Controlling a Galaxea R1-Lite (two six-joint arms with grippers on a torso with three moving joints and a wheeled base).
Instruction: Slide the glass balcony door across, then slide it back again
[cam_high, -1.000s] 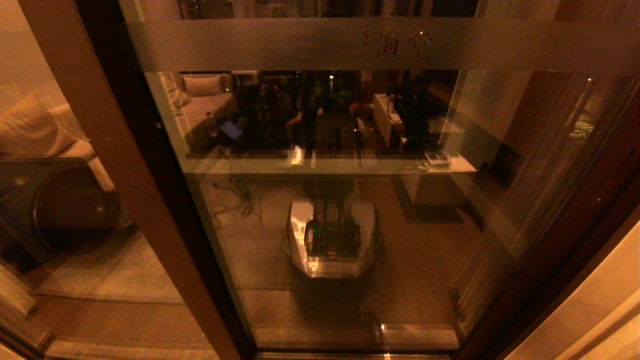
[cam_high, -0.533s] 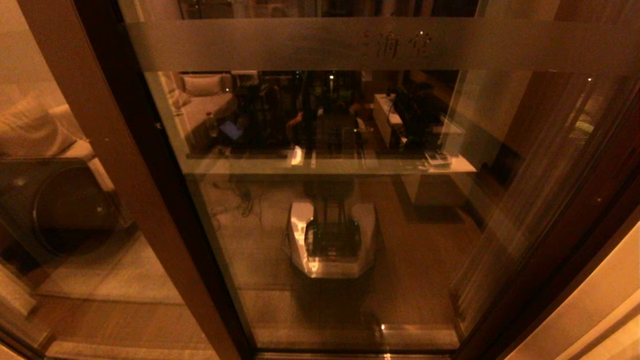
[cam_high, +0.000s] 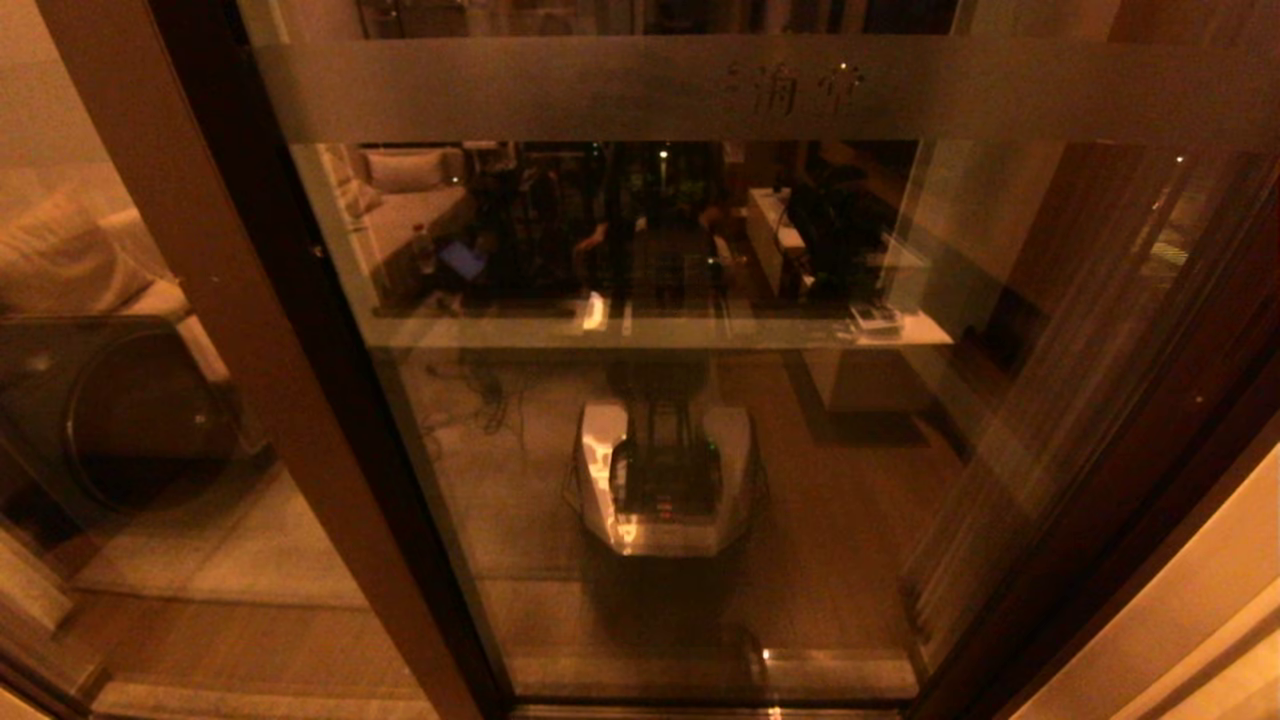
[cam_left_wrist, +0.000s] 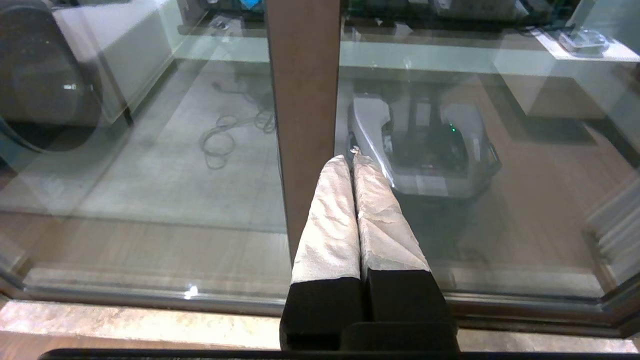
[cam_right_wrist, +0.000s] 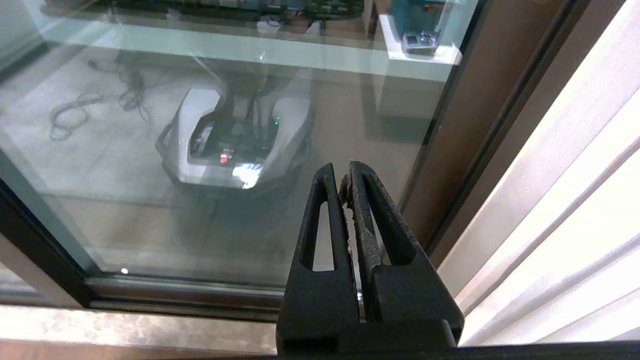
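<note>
The glass balcony door (cam_high: 700, 450) fills the middle of the head view, its frosted band with characters (cam_high: 790, 90) near the top and its dark brown stile (cam_high: 290, 380) slanting down on the left. No gripper shows in the head view. In the left wrist view my left gripper (cam_left_wrist: 351, 158) is shut and empty, its white-wrapped fingers (cam_left_wrist: 330, 220) just in front of the brown stile (cam_left_wrist: 302, 100). In the right wrist view my right gripper (cam_right_wrist: 341, 172) is shut and empty, near the glass (cam_right_wrist: 125, 200) by the door's right frame (cam_right_wrist: 480, 120). I make out no handle.
A plain brown-framed glass panel (cam_high: 90, 480) stands to the left, with a round-doored dark appliance (cam_high: 130, 410) behind it. A pale wall or curtain (cam_right_wrist: 575, 200) lies to the right. The floor track and stone sill (cam_left_wrist: 125, 320) run along the bottom. The glass mirrors the robot's base (cam_high: 665, 480).
</note>
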